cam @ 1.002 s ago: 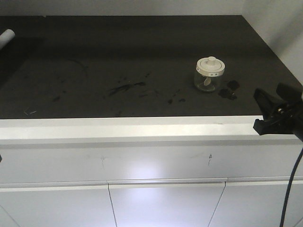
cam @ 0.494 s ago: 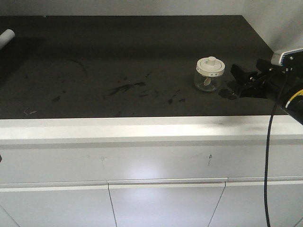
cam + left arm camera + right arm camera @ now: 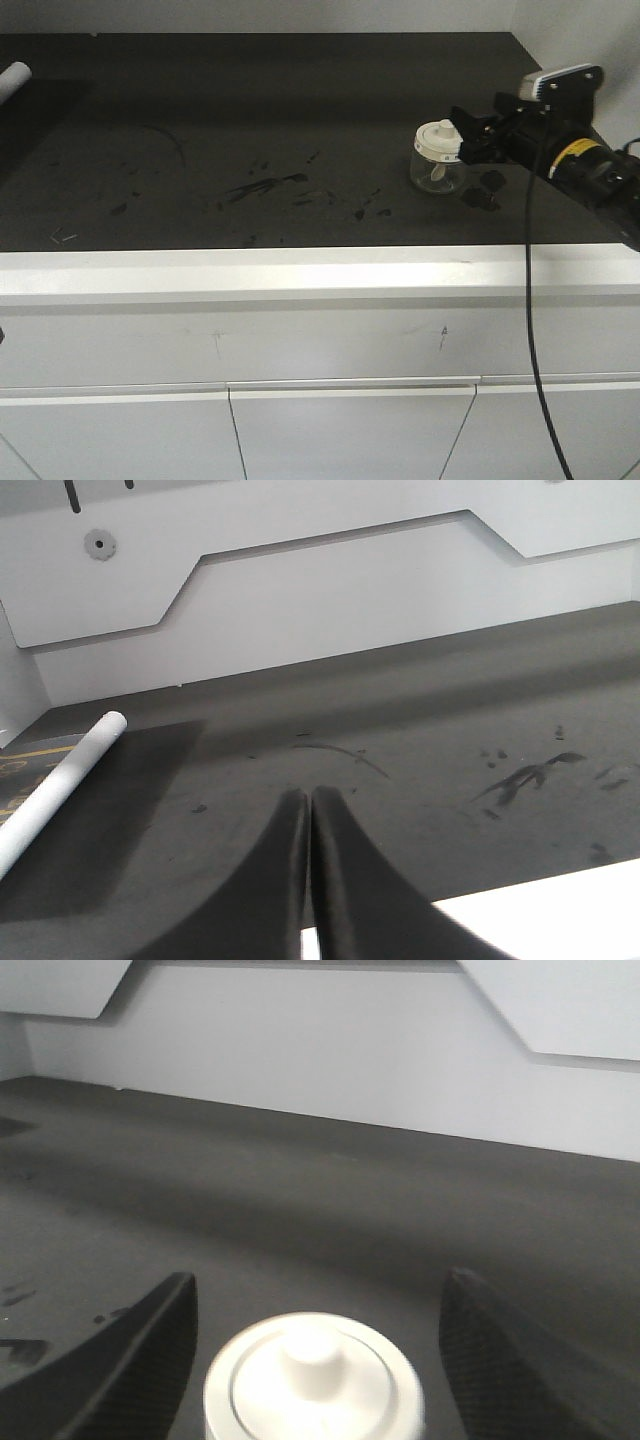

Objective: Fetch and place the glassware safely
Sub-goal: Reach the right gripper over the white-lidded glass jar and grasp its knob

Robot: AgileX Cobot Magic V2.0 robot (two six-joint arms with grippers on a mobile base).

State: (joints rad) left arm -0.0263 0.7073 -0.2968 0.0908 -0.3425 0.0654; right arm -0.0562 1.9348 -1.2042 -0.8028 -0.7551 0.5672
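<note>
1. The right claw (image 3: 464, 140) is spread wide. In the right wrist view its two dark fingers (image 3: 130, 1360) stand on either side of the lid (image 3: 315, 1380), with table showing in the gap on each side. It grips nothing.
2. The left claw (image 3: 307, 805) is closed, its two fingers pressed together with nothing between them. It hangs over the near edge of the table.
3. The glass jar (image 3: 437, 168) stands upright on the right part of the table (image 3: 300, 100). Its cream-white knobbed lid is on, just beside the right claw's tips.
4. The table top is dark and matte, marked with black smears (image 3: 265, 185) near the middle, and has a white front edge.
5. A white paper tube (image 3: 12, 76) lies at the far left, well apart from the jar.
6. A white wall (image 3: 330, 590) rises behind the table, and white cabinet fronts (image 3: 350, 430) sit below it.
</note>
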